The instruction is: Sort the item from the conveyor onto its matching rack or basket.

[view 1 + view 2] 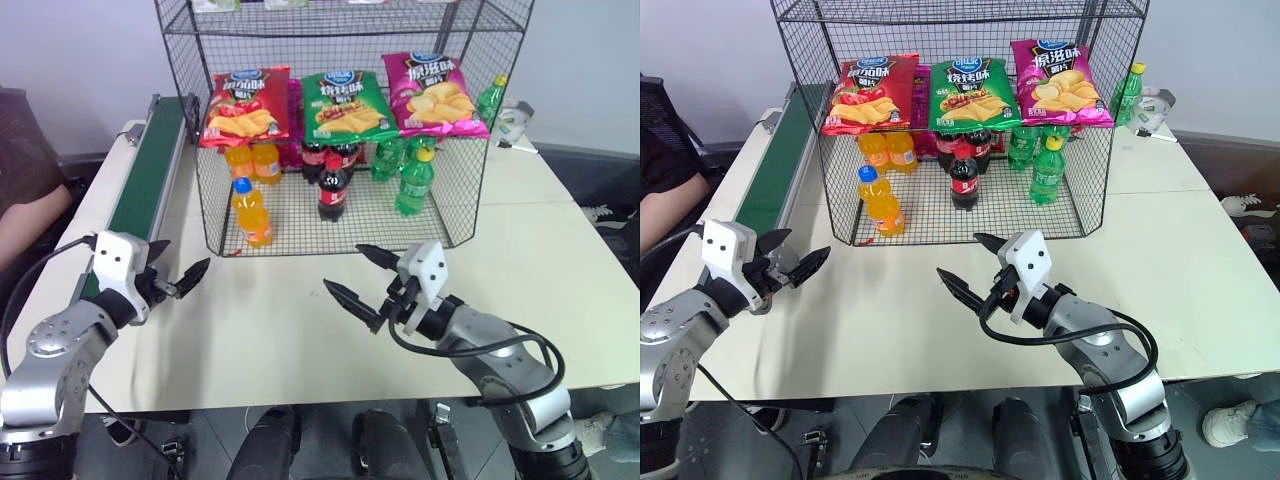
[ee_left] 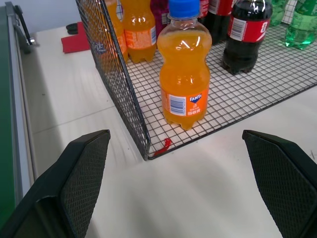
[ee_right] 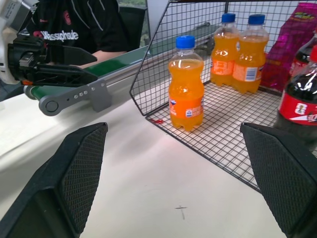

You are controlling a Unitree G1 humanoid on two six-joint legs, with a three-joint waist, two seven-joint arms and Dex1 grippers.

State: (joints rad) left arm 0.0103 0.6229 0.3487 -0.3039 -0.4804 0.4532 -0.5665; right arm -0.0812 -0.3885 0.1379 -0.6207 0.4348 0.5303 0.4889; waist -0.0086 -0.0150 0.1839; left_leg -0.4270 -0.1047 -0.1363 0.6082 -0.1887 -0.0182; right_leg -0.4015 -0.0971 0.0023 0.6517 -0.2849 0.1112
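Left eye view shows the small clear plastic bottle of orange soda with a blue cap (image 1: pixel 251 212) standing upright on the bottom wire floor of the tall black wire-mesh rack (image 1: pixel 448 190), near its front left corner, with two more orange soda bottles (image 1: pixel 253 160) behind it. A dark cola bottle with a red cap (image 1: pixel 333 188) stands to its right, and green soda bottles (image 1: pixel 414 180) are further right. Three crisp bags (image 1: pixel 341 102), red, green and pink, hang along the tier above. The long dark green conveyor belt with grey side rails (image 1: pixel 147 172) runs along the left edge of the pale table (image 1: pixel 270 330).

Both claws hover over the table in front of the rack, apart from the bottle. The left gripper (image 1: pixel 176 273) is released, its black fingers spread and empty. The right gripper (image 1: pixel 363 277) is likewise spread wide, grasping nothing.
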